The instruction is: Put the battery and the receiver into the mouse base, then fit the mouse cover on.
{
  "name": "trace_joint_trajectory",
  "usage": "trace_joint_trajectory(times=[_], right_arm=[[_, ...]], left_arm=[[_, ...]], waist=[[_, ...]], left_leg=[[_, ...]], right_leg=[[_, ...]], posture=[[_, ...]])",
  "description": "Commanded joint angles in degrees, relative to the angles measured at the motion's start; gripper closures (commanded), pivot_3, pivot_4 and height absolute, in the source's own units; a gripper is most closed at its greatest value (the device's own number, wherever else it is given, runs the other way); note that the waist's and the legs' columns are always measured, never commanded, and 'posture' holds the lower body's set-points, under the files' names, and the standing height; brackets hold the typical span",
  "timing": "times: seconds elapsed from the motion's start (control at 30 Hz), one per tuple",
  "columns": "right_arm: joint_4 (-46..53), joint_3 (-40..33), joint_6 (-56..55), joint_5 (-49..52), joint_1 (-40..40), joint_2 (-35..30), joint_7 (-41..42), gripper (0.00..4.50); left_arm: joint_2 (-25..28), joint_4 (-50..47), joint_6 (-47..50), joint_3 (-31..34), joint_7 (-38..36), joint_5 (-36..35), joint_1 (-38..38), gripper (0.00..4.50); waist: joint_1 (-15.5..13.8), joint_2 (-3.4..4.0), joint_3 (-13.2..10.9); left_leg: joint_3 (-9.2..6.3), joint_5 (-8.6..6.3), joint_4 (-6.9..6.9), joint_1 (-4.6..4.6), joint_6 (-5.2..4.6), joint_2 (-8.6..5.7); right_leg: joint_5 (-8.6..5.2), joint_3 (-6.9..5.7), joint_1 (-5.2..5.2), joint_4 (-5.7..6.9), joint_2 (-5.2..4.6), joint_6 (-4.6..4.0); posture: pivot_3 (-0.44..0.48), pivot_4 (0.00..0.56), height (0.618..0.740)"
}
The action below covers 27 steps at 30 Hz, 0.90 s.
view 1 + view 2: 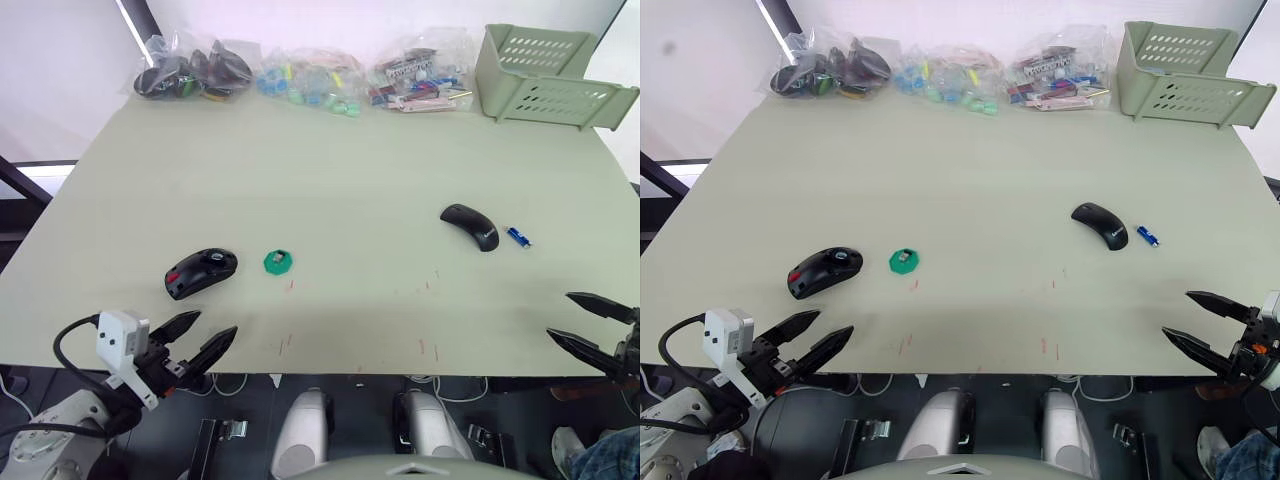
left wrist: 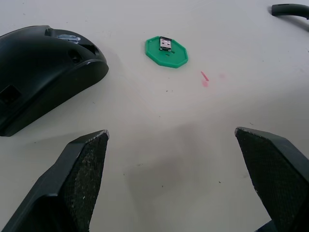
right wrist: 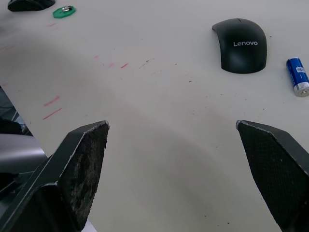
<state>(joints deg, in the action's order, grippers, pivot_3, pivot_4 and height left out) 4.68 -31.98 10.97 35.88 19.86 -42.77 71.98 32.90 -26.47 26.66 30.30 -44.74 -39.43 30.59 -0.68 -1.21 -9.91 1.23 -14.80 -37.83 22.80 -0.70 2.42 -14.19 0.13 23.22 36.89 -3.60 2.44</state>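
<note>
The black mouse base (image 1: 200, 272) with its red patch lies at the front left of the table. Just to its right, the tiny receiver (image 2: 165, 43) rests on a flat green disc (image 1: 278, 262). On the right side lies the glossy black mouse cover (image 1: 471, 226), and the small blue battery (image 1: 518, 237) sits beside it. My left gripper (image 1: 200, 343) hovers open at the table's front edge, just in front of the base. My right gripper (image 1: 590, 322) is open at the front right, short of the cover and battery.
Clear bags of small parts (image 1: 300, 75) line the table's far edge. A pale green slotted tray (image 1: 550, 75) stands at the far right corner. Faint red marks (image 1: 425, 345) dot the front of the tabletop.
</note>
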Motion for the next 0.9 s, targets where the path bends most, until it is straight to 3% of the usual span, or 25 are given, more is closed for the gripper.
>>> trace_joint_trajectory(times=[0.03, 0.3, 0.47, 0.67, 0.9], right_arm=[[3.8, 0.3, 0.9, 2.5, -2.1, -0.7, 0.0, 0.07], [16.8, 7.9, 5.1, 9.9, -13.3, 0.2, -1.8, 0.07], [22.5, 11.5, 8.8, 15.0, -17.2, -1.5, -0.3, 0.07], [25.8, 14.5, 11.2, 16.9, -21.2, -0.9, -3.9, 0.07], [27.9, 14.7, 12.0, 17.8, -20.7, -0.9, -5.9, 0.07]], left_arm=[[1.8, 0.7, -0.5, 0.6, -2.0, -0.7, -1.4, 0.0], [11.0, 11.9, -3.3, 5.7, -14.2, -2.5, -9.6, 0.0], [21.7, 27.6, -4.7, 8.5, -26.2, -2.3, -16.4, 0.0], [29.0, 47.1, -14.1, -0.1, -33.4, 6.9, -30.9, 0.0], [29.8, 62.0, -21.7, -12.0, -38.0, 17.0, -46.4, 0.0]], waist=[[0.0, 0.0, 0.0], [0.1, 0.02, 0.0], [-0.1, -0.11, -0.1], [-0.2, -0.08, -0.1], [-0.2, -0.16, 0.0]], left_leg=[[0.0, 0.0, 0.0, 0.0, 0.0, 0.0], [-0.05, 0.0, -0.49, -0.09, 0.01, 0.28], [0.04, 0.0, -0.52, 0.06, 0.01, 0.28], [0.08, 0.01, -0.51, 0.04, 0.02, 0.42], [0.2, 0.0, -0.49, 0.16, 0.02, 0.4]], right_leg=[[0.0, 0.0, 0.0, 0.0, 0.0, 0.0], [-0.13, 0.02, 0.05, 0.72, 0.27, 0.17], [0.0, 0.09, 0.21, 0.8, 0.29, -0.07], [0.02, 0.11, 0.3, 0.87, 0.41, -0.1], [0.15, 0.23, 0.36, 0.85, 0.43, 0.07]], posture=[[0.0, 0.15, 0.74], [0.0, 0.15, 0.74], [0.0, 0.15, 0.74], [0.0, 0.15, 0.74], [0.0, 0.15, 0.74]])
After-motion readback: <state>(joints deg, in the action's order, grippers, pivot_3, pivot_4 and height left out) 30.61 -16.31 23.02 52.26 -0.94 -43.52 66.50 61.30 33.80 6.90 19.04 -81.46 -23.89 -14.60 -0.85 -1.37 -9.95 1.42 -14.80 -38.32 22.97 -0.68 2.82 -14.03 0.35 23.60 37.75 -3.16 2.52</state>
